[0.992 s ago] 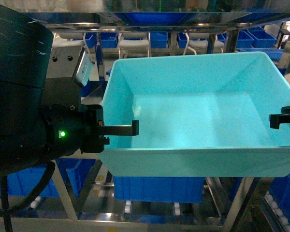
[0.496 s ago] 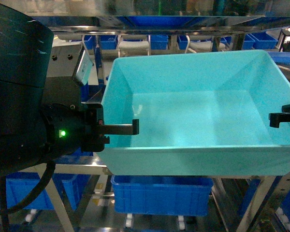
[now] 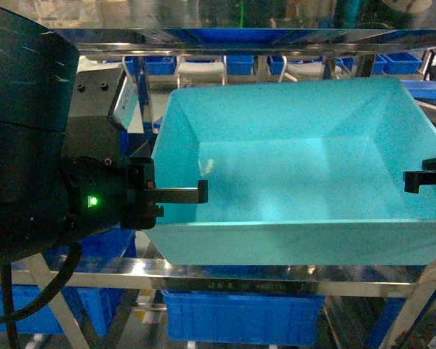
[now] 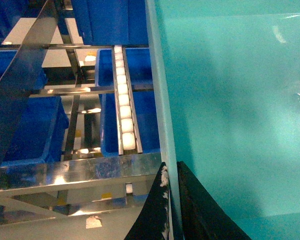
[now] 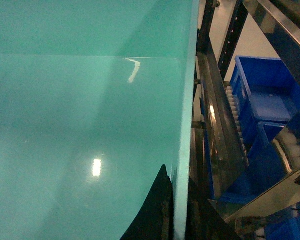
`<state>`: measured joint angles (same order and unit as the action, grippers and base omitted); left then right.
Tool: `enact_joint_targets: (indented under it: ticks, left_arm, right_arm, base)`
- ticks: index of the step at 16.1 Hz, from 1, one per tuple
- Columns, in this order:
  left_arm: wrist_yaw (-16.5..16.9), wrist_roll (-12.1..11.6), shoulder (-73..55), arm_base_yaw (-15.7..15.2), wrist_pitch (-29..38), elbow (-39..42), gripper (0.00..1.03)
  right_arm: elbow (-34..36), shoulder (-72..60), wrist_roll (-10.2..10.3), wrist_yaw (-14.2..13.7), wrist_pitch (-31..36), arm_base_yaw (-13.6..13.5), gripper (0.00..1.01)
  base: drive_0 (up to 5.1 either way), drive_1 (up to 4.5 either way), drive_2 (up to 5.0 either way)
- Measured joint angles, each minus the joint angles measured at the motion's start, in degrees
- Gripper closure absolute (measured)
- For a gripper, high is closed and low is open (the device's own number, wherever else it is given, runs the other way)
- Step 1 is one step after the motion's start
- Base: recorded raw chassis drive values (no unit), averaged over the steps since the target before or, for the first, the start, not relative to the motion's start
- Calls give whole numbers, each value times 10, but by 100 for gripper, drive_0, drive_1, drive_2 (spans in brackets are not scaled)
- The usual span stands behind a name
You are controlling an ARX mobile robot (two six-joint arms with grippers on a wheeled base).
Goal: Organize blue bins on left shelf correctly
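I've got the empty turquoise tub (image 3: 298, 174) up at the steel rack (image 3: 225, 270); left tool (image 4: 171, 205) and right tool (image 5: 176, 210) both pinched on its thin side rims; light but flexy and slick, so I'd keep hold there.

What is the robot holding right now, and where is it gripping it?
It holds the light turquoise tub, empty. The left gripper pinches the tub's left side wall at the rim, and the right gripper pinches the right wall likewise.

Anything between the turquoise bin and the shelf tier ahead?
Nothing visible. Turquoise bin is clamped by left gripper and right gripper on opposite walls, above the steel shelf rail. A royal-blue crate sits one tier lower.
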<state>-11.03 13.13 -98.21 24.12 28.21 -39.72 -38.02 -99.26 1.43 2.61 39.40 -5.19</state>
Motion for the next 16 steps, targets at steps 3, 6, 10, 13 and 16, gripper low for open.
enact_joint_targets:
  ticks: [3,6,10,13,16]
  left_arm:
    - [-3,0,0,4,1,0,101]
    - [-5,0,0,-5,0,0,101]
    - [-3,0,0,0,5,0,101]
    - [23,-16,-50,-37,12,-25,101]
    - [51,-35,-138,-64,22,-72,101]
  right_arm:
    - [0,0,0,-2,0,5,99]
    - [0,0,0,-1,1,-4,99]
    - [0,0,0,0,-3,1,99]
    - [-54,-59,34,9,-62,-1,99]
    - [-125,-153,52,-8,-89,-10,99]
  base:
    - [-315,165,165]
    - [-10,-10,-10]
    - [-8,-8,-8]
    - [0,0,0]
    - [0,0,0]
